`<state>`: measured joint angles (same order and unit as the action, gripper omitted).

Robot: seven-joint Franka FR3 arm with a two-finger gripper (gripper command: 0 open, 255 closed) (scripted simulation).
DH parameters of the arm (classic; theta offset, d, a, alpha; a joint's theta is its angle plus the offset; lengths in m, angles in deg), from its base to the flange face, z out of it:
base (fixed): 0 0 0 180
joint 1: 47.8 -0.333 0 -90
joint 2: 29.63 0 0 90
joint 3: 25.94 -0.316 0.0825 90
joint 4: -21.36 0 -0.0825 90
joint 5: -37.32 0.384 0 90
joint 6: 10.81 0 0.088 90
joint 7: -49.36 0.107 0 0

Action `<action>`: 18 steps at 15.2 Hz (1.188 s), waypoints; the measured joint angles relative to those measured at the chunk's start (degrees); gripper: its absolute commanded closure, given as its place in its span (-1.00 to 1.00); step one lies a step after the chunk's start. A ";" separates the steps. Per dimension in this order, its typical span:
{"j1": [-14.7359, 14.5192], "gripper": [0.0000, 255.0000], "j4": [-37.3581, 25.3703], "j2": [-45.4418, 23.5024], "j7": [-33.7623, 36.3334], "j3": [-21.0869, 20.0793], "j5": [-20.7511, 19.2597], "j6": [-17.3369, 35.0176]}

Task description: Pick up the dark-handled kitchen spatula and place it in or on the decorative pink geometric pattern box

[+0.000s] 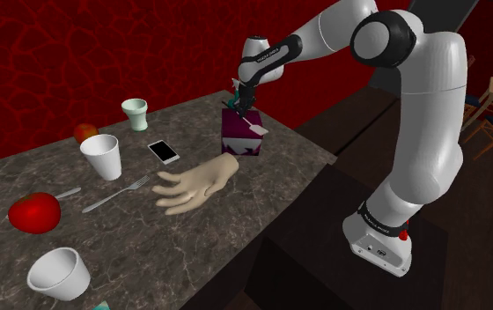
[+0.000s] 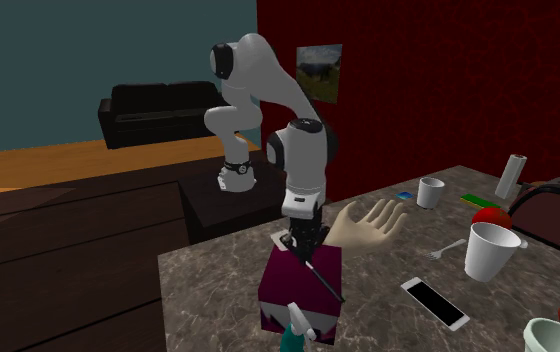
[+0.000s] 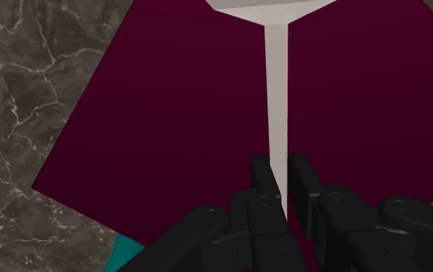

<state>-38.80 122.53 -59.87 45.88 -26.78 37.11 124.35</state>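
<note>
Dark marble desk [image 1: 236,229] bearing a white cup [image 1: 101,156], a phone [image 1: 163,151] and a fork [image 1: 117,194]. A red fruit [image 1: 34,212] lies near a white bowl [image 1: 59,272]. A black sofa [image 2: 158,108] stands against the teal wall.

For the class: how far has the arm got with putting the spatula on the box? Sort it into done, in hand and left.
Done: the spatula is up off the table, clasped in the gripper.
In hand: it is held over the top of the dark magenta box; whether it touches the box cannot be told.
Left: open the fingers so that it rests on the box, then withdraw.
</note>
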 measured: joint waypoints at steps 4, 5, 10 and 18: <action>0.08 1.00 0.09 -0.13 -0.09 0.02 0.01 0.24; 0.08 1.00 0.09 -0.13 -0.09 0.02 0.01 0.25; 0.08 -1.00 0.09 -0.13 -0.09 0.02 0.01 0.25; 0.12 -1.00 -0.56 4.19 -0.13 -0.02 0.08 -4.66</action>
<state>-38.68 121.96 -55.68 45.76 -26.80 37.18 119.69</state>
